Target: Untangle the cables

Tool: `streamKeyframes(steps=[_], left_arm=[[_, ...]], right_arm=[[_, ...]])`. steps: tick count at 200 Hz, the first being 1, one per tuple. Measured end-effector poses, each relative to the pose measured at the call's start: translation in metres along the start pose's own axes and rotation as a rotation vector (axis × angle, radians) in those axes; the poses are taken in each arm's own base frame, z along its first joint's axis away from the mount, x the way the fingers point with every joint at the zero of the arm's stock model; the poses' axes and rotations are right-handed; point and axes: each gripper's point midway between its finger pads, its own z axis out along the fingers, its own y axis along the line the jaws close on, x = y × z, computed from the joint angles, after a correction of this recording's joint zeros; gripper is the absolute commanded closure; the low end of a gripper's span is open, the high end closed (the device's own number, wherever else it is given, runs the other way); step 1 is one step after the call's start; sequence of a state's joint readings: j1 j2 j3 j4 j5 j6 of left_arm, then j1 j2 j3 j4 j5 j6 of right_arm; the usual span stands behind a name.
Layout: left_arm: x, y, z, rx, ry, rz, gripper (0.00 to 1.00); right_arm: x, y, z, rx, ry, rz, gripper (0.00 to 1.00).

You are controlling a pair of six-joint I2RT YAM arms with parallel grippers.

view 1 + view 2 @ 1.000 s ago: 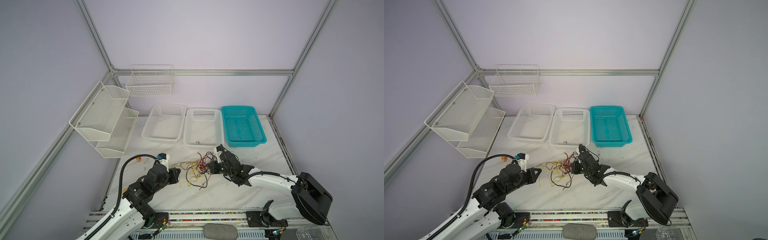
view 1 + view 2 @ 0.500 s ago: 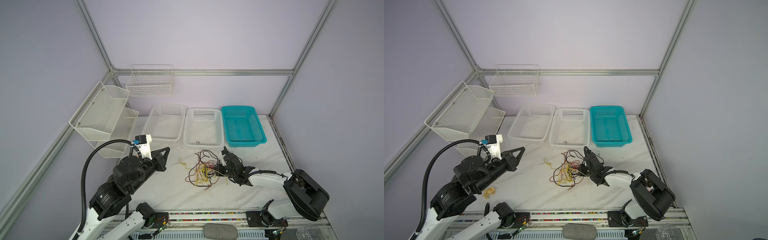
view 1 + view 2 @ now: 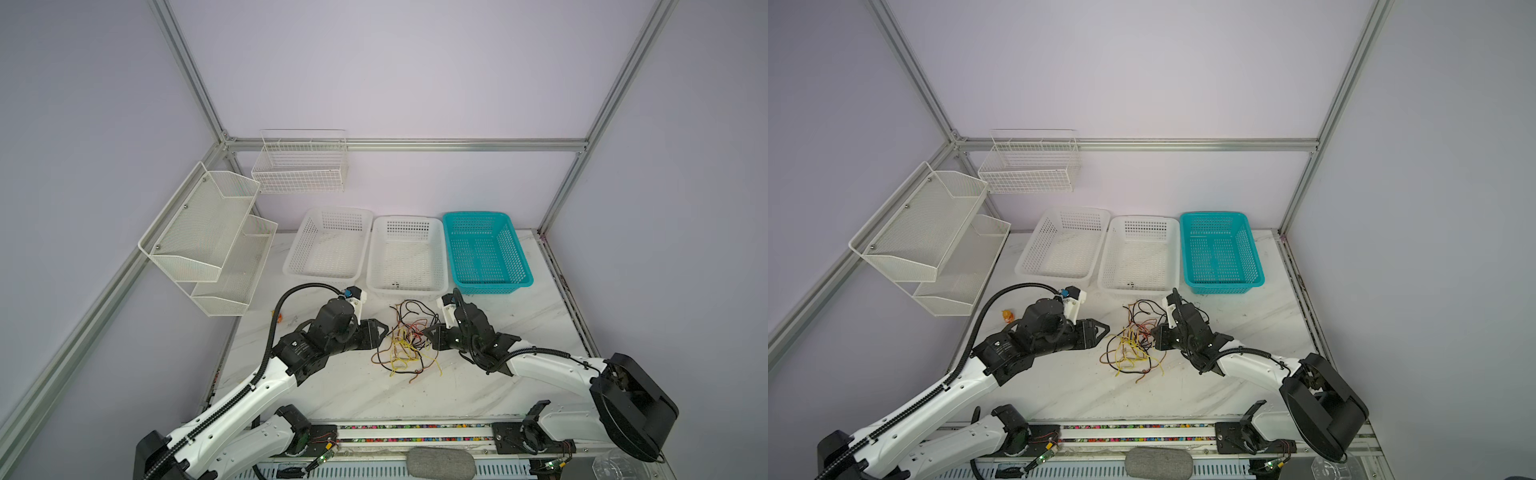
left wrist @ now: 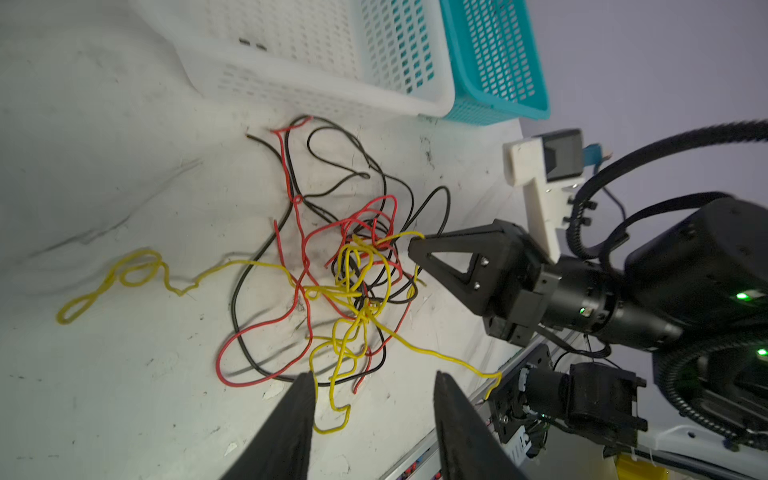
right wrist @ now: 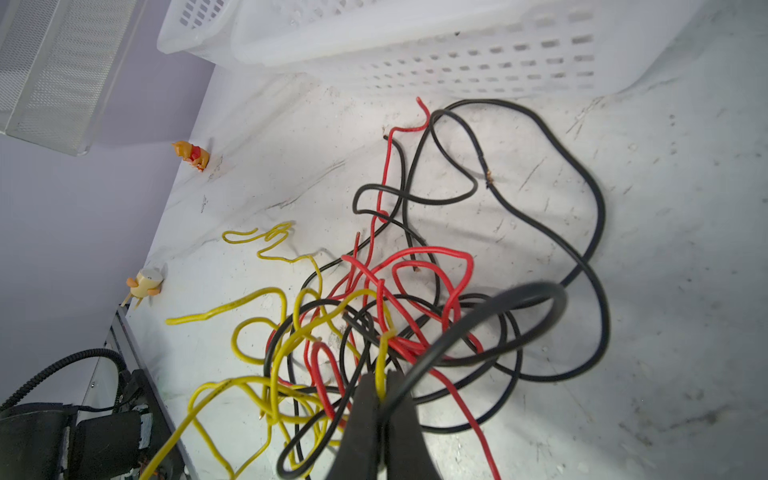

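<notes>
The cables (image 3: 405, 343) lie in one loose knot on the table (image 3: 353, 390), just in front of the middle white basket (image 3: 409, 287). They look thin, light and floppy with a smooth skin, so I judge that a pull on one will drag the whole knot.

The right claw (image 5: 380, 392), before the basket's right corner, is closed on a yellow cable (image 5: 380, 365). The left claw (image 4: 374, 376), before the left corner, stands partly open and holds nothing. A free end that sticks out seems the best place to grip.
</notes>
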State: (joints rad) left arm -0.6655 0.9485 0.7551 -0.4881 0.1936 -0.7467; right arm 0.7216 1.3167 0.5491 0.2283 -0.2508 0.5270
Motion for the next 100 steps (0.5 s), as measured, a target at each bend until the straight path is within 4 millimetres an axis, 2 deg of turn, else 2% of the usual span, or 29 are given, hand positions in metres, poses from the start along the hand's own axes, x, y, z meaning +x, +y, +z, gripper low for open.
streamKeyframes(steps=[18, 49, 73, 100], left_arm=[[0.017, -0.004, 0.013, 0.04, 0.07, 0.013, 0.49], [0.034, -0.011, 0.031, 0.077, 0.15, 0.037, 0.52], [0.049, -0.004, 0.047, 0.06, 0.22, 0.049, 0.55], [0.06, 0.009, 0.059, 0.009, 0.269, 0.059, 0.53]], right_arm=[[0.0, 0.002, 0.0, -0.01, 0.0, -0.003, 1.0], [0.0, 0.005, 0.0, -0.023, 0.003, -0.011, 1.0], [-0.001, 0.007, -0.001, -0.031, -0.001, -0.019, 1.0], [-0.004, 0.009, -0.003, -0.04, -0.01, -0.027, 1.0]])
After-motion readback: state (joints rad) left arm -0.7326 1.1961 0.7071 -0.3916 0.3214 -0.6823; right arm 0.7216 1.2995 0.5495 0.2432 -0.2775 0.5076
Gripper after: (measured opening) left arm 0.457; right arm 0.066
